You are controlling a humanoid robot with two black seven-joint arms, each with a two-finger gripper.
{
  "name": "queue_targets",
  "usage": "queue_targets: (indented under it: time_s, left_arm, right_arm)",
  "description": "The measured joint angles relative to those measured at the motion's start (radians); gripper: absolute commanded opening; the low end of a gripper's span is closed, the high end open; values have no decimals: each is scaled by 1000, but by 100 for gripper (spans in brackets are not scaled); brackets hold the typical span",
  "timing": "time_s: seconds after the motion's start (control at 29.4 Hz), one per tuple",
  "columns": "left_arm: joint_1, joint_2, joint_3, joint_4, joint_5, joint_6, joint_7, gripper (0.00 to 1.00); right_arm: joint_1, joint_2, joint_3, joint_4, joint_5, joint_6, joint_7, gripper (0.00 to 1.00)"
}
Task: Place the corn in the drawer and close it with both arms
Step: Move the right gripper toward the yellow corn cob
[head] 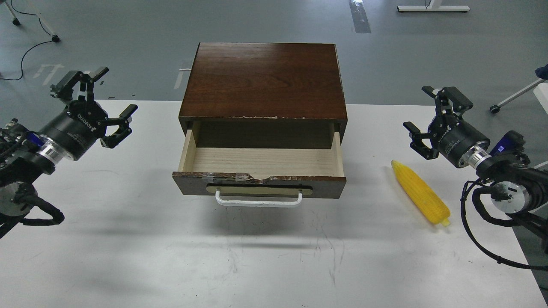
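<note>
A yellow corn cob (421, 193) lies on the white table to the right of the cabinet, its tapered end pointing away from me. The dark brown drawer (259, 183) stands pulled out of the cabinet (263, 81), showing an empty pale wood interior, a chipped top edge and a white bar handle (258, 201). My right gripper (429, 122) hovers open just above and right of the corn's far tip, holding nothing. On the far left my left gripper (99, 99) is open too, well apart from the cabinet.
The white table (257, 265) spreads in front of the drawer. Beyond its far edge is grey floor with cables at the left and caster legs at the right.
</note>
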Motion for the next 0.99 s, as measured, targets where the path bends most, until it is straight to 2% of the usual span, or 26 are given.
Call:
queue_targets:
  time_s: [0.37, 0.54, 0.68, 0.82, 0.99]
  left_arm:
    - [16, 3, -10, 12, 4, 0, 0, 100]
    - [6, 14, -8, 42, 8, 0, 0, 100]
    - [-12, 29, -13, 50, 13, 0, 0, 100]
    - [-17, 32, -13, 48, 26, 0, 0, 100]
    - [-17, 33, -16, 41, 80, 0, 0, 100]
  right_arm:
    - [4, -15, -3, 9, -22, 6, 0, 100]
    - [29, -83, -4, 24, -92, 17, 0, 100]
    - [70, -139, -3, 35, -183, 72, 0, 100]
    - [110, -199, -5, 60, -415, 102, 0, 100]
    - [145, -280, -8, 103, -917, 104, 0, 100]
